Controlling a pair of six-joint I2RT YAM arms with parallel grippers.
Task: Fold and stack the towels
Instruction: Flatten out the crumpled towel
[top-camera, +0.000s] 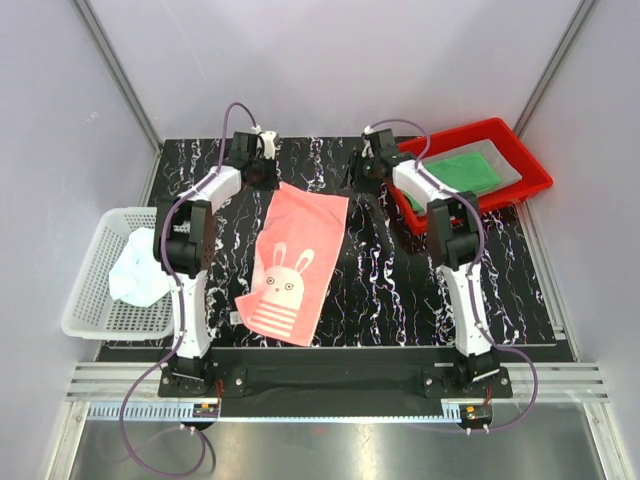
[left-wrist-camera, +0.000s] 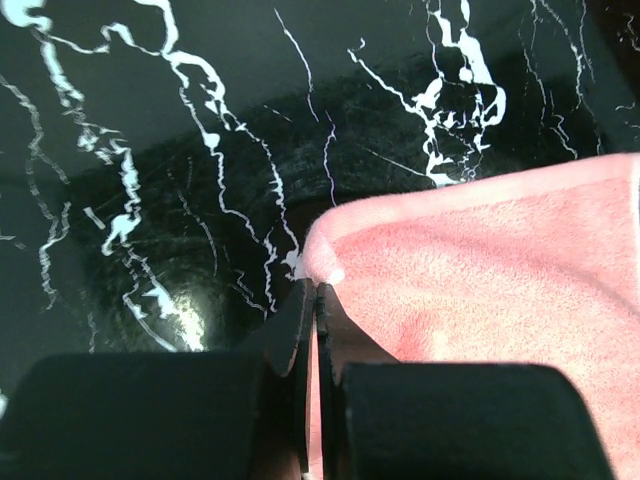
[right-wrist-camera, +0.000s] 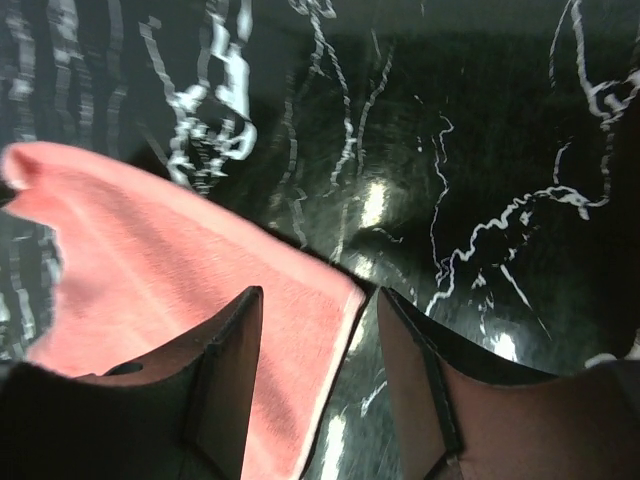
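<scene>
Top external view, table (top-camera: 400, 290): one black marbled top is carrying everything.
Tray (top-camera: 535, 180): one red tray is sitting far right, holding one green towel (top-camera: 468, 170) on one grey towel (top-camera: 508, 170).
Basket (top-camera: 88, 290): one white basket is holding one pale towel (top-camera: 135, 275).
Pink towel (top-camera: 295, 262): one is lying spread out but rumpled, centre.
Left gripper (left-wrist-camera: 312, 300): is pinching the pink towel's far left corner.
Right gripper (right-wrist-camera: 318, 340): jaws are straddling the far right corner, gaps visible; grip unclear.

Four towels are showing in the overhead view: one pink towel (top-camera: 293, 265) lying in the middle of the frame, one green towel (top-camera: 468, 170) and one grey towel (top-camera: 506, 168) sitting at upper right, and one pale towel (top-camera: 137, 270) resting at left. One red tray (top-camera: 536, 175), one white basket (top-camera: 88, 300), and two robot arms are appearing too.
</scene>
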